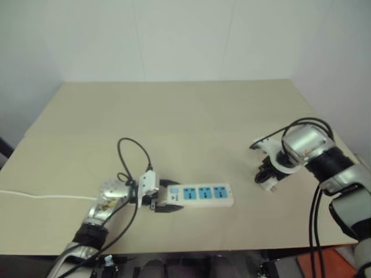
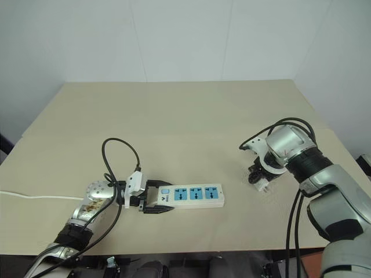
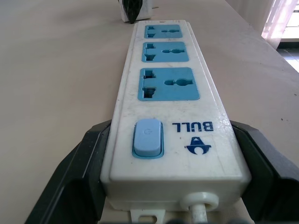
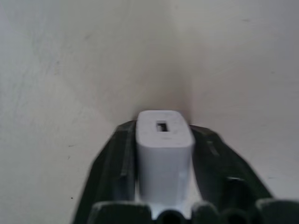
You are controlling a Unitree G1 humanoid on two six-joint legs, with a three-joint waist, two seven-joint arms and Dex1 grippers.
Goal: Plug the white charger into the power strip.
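Note:
The power strip (image 1: 204, 194) lies flat near the table's front edge, a white bar with three blue sockets (image 3: 168, 83) facing up. My left gripper (image 1: 164, 200) is shut on its switch end, one black finger (image 3: 77, 163) against each long side. To the right, the white charger (image 4: 163, 154) stands on the table with my right gripper (image 4: 163, 133) shut on it from above, a black finger on either side. A slot shows in the charger's far face. Charger and right gripper (image 2: 259, 180) sit a short way beyond the strip's free end.
The strip's thin white cord (image 1: 35, 196) runs off to the left along the beige table (image 1: 191, 116). A black cable (image 1: 133, 156) loops up from my left wrist. White walls border the table's far side, and its right edge lies close to my right arm.

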